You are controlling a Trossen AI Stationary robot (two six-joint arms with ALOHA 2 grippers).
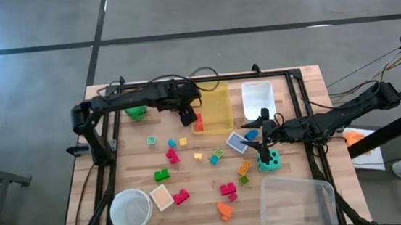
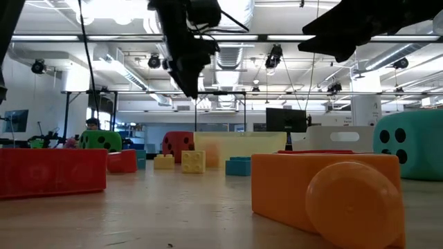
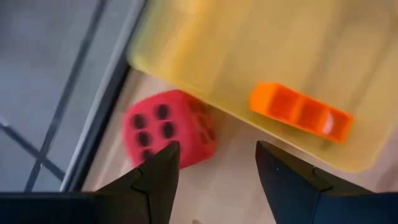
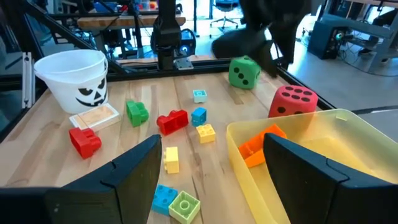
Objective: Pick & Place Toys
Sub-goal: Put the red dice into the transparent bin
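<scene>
Fingers on the left gripper (image 3: 214, 165) are spread apart and empty, hanging over the table (image 1: 133, 169) by the yellow bin's (image 1: 217, 96) near-left corner. Red die (image 3: 166, 134) sits on the table just outside that bin wall, touching or nearly so; in the left wrist view it's off-centre, mostly ahead of one finger (image 3: 155, 180), not in the gap. An orange block (image 3: 301, 112) already lies inside the bin.

Right gripper (image 4: 211, 180) is parked mid-table next to the teal die (image 1: 268, 163), fingers also apart, holding nothing.

Rest of the toys are scattered across the middle and front of the table; green die (image 1: 136, 112) sits at the far-left edge.

My read: left arm is clearly nearer the red die. It needs a sideways shift to centre the die between the fingers before closing.
</scene>
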